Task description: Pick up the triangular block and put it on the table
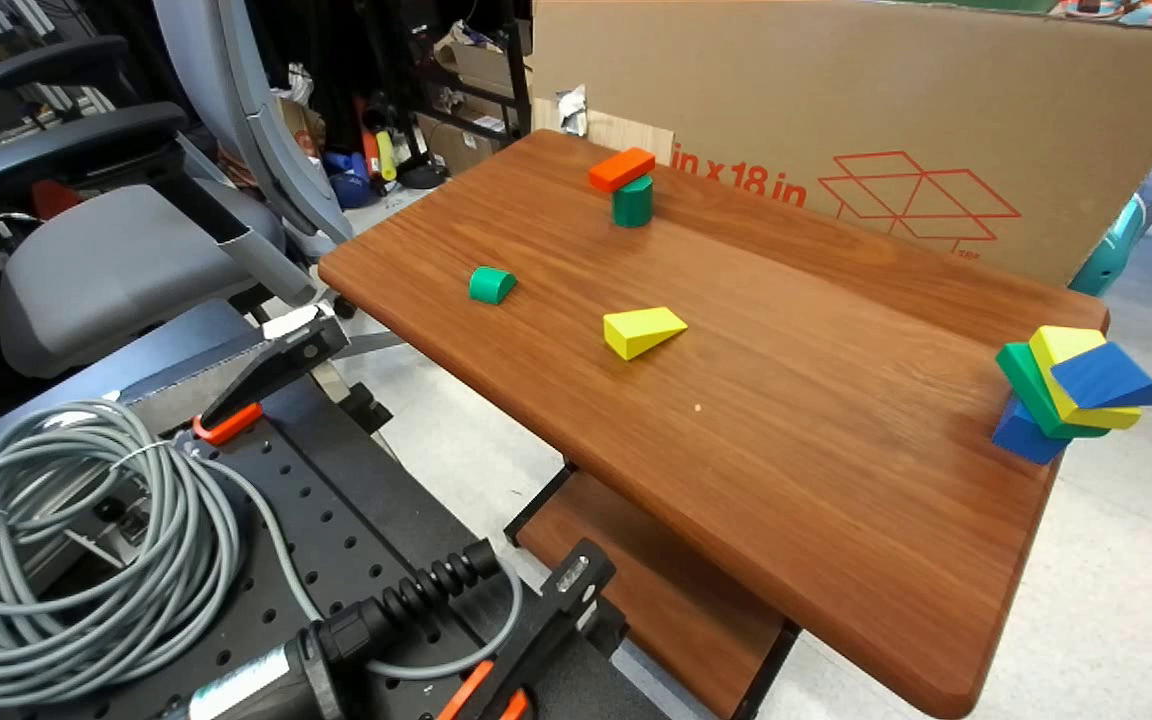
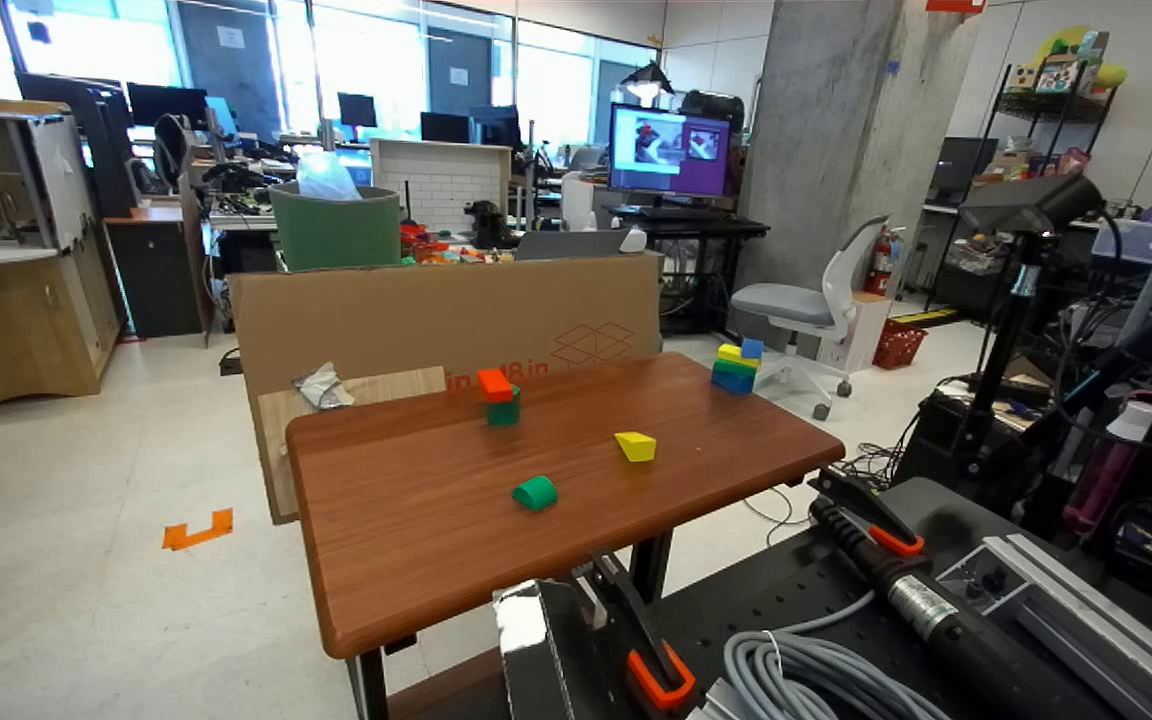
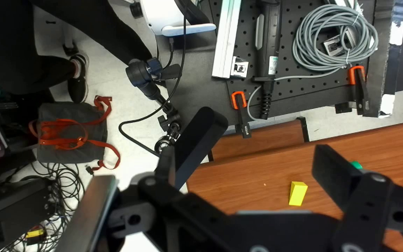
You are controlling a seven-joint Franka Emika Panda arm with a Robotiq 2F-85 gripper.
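Note:
The blue triangular block (image 1: 1108, 378) lies on top of a stack of blocks at one end of the brown wooden table (image 1: 776, 470). It also tops the stack in an exterior view (image 2: 752, 348). Under it are a yellow block (image 1: 1071, 345), a green block (image 1: 1036, 385) and another blue block (image 1: 1028, 432). My gripper (image 3: 245, 157) shows only in the wrist view. Its two black fingers are wide apart with nothing between them, high above the table (image 3: 243, 175). The blue triangular block and its stack do not show in the wrist view.
A yellow wedge (image 1: 642, 331) and a green half-round block (image 1: 491, 285) lie on the table. An orange block (image 1: 622, 169) rests on a green one (image 1: 633, 203). Cardboard (image 1: 836, 120) stands behind the table. A black bar on a stand (image 3: 201, 140) is near the left finger.

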